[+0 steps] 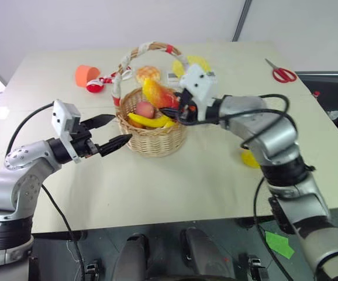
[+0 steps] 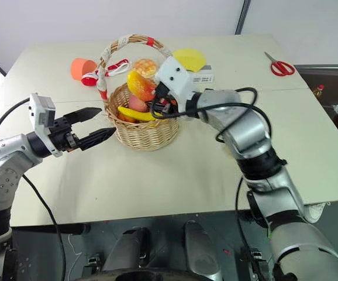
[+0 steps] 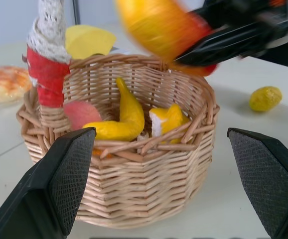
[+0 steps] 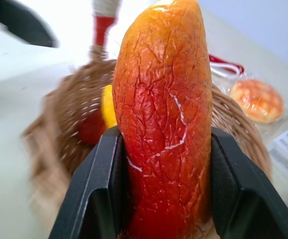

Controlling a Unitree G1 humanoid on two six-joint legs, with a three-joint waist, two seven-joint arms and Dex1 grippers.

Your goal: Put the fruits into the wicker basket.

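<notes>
Right end effector [image 4: 164, 164]: clenched on the red-orange oblong fruit [image 4: 161, 114], holding it over the basket's rim; its wrist view shows the cracked skin squeezed between both black fingers.
Left end effector [image 1: 110, 133]: released, fingers spread wide, just beside the basket on the side nearer the bench's left edge.
Basket [image 1: 151, 137]: mid-bench, handle arched upward.
Inside the basket: the left wrist view shows the banana [image 3: 126, 117], the pink peach [image 3: 81, 113] and a yellow-and-white piece [image 3: 166, 119]; the head views show less of these.
Lemon [image 3: 265, 98]: on the bench past the basket in the left wrist view; in the left eye view a yellow bit shows by the right arm's elbow, toward the right edge.
Far side of bench: bun [image 2: 145, 66], orange cup [image 1: 86, 75], yellow half-disc [image 2: 190, 58], red scissors [image 2: 281, 67] near the far right corner.
Bench [image 1: 157, 181]: pale cream top, bare along the near edge.
Room: white wall behind, dark floor below.
</notes>
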